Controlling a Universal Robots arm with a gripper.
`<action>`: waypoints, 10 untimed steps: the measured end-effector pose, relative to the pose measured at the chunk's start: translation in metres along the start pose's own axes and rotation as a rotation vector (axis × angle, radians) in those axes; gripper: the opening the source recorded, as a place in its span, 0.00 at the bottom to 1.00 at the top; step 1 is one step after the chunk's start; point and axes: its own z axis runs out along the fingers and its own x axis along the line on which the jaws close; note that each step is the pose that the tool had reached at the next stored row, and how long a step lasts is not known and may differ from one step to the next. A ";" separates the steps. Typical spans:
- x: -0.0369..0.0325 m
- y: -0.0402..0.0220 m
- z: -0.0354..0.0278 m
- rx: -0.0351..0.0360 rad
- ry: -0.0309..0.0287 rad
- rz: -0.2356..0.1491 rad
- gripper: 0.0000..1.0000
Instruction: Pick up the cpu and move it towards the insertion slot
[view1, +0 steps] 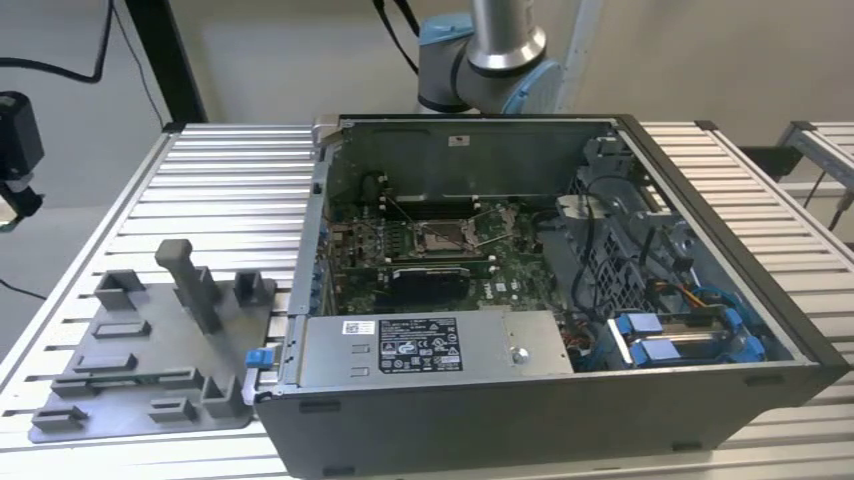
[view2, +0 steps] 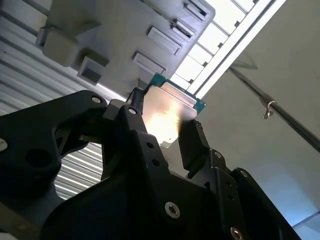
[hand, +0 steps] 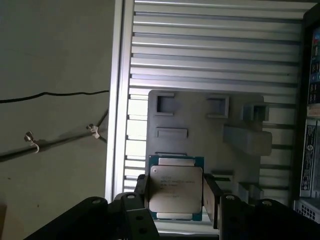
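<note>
In both wrist views my gripper (hand: 176, 196) (view2: 162, 126) is shut on the cpu (hand: 176, 186) (view2: 169, 111), a thin square chip with a silvery metal top and a green rim. One black finger (hand: 141, 194) presses one edge and the other finger (hand: 210, 195) the opposite edge. The held chip hangs above the grey plastic fixture tray (hand: 200, 120). In the exterior view the insertion slot (view1: 441, 237), a small silver-framed socket, lies on the motherboard inside the open computer case (view1: 561, 400).
The grey fixture tray (view1: 147, 360) with upright blocks sits on the slatted aluminium table (view1: 227, 190) at the exterior view's left, beside the case. The arm's column (view1: 497, 45) rises behind the case. Cables and blue drive brackets (view1: 681, 335) crowd the case's right side.
</note>
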 end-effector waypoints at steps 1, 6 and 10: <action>-0.0024 -0.0001 0.0000 0.0000 -0.0001 0.000 0.00; -0.0168 -0.0005 -0.0002 -0.0001 0.0000 0.000 0.00; -0.0302 -0.0006 -0.0005 0.0000 0.0002 0.000 0.00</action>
